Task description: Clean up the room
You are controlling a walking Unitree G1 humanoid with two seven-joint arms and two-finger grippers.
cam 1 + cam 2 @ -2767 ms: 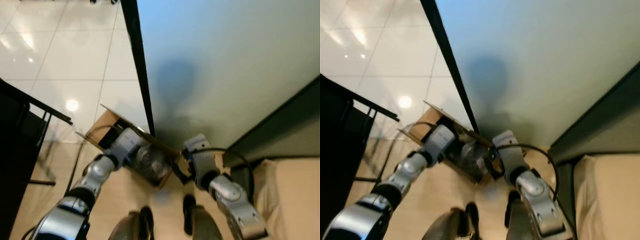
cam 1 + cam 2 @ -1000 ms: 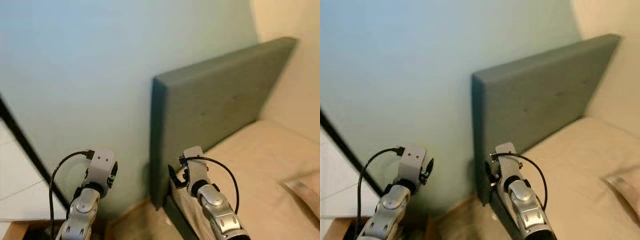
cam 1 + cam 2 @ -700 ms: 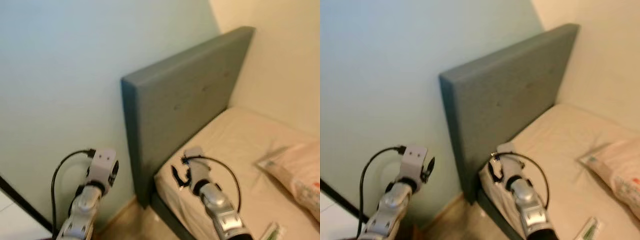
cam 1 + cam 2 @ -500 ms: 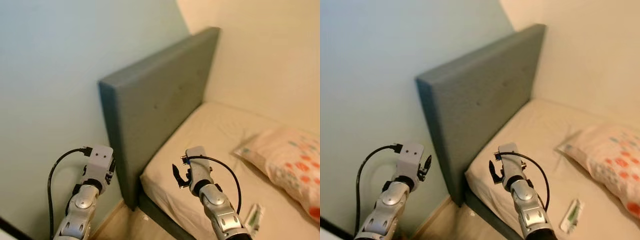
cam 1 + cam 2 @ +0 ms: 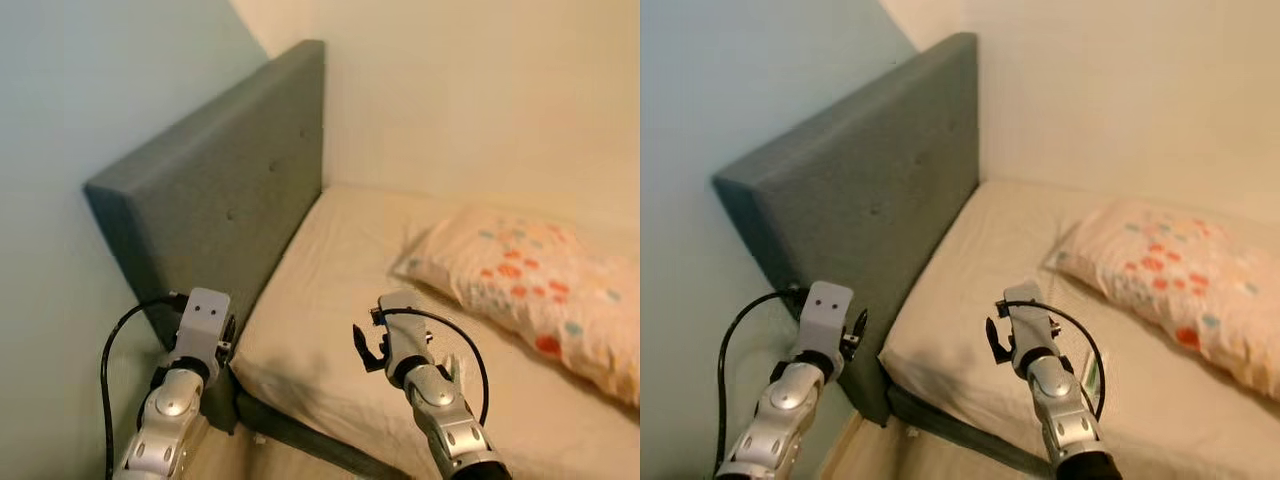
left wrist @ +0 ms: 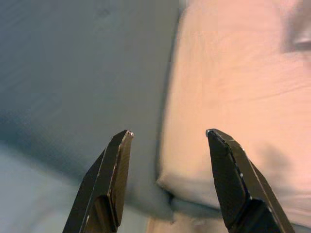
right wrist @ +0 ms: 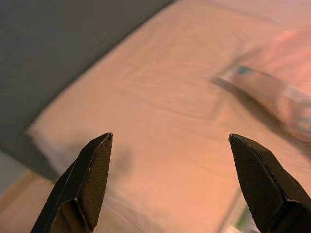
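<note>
Both end effectors spread empty, left end effector [image 6: 167, 138], right end effector [image 7: 170, 141], green-white packet [image 5: 1092, 375] by pillow [image 5: 1170, 270]

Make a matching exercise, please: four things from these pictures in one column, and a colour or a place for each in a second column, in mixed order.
Things:
1. headboard
2. pillow
3. left gripper
4. right gripper

Descriptions:
A. cream with orange and blue spots
B. open, over the mattress
C. grey-green, upright against the wall
D. open, near the bed's corner by the headboard

Pairs: 1-C, 2-A, 3-D, 4-B
</note>
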